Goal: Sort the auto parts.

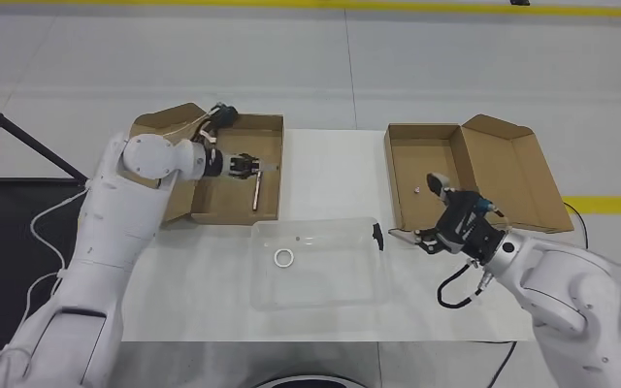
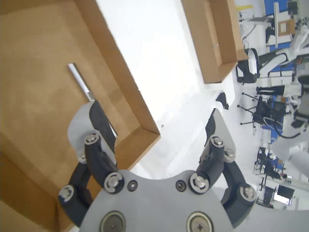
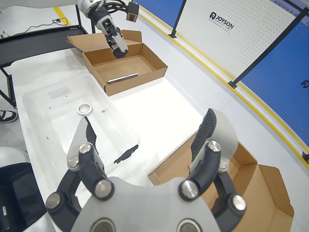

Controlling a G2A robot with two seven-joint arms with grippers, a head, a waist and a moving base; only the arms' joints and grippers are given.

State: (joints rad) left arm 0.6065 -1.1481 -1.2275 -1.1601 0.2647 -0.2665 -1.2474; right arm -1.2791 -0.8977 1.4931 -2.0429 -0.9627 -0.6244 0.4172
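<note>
A silver metal rod (image 1: pixel 256 191) lies on the floor of the left cardboard box (image 1: pixel 274 123). My left gripper (image 1: pixel 245 163) hangs open above that box, beside the rod (image 2: pixel 79 80), with nothing between its fingers (image 2: pixel 96 119). A white ring (image 1: pixel 283 257) sits inside the clear plastic bin (image 1: pixel 320 303) at mid-table. My right gripper (image 1: pixel 425 239) stands open and empty between the bin and the right cardboard box (image 1: pixel 392 184). From the right wrist view the ring (image 3: pixel 84 109), the rod (image 3: pixel 122 77) and the left gripper (image 3: pixel 116 43) all show ahead.
A small pale part (image 1: pixel 415 189) lies in the right box, whose lid flap (image 1: pixel 514 170) folds outward. A black latch (image 1: pixel 377 236) sits on the bin's right rim. White tabletop (image 1: pixel 335 175) separates the two boxes.
</note>
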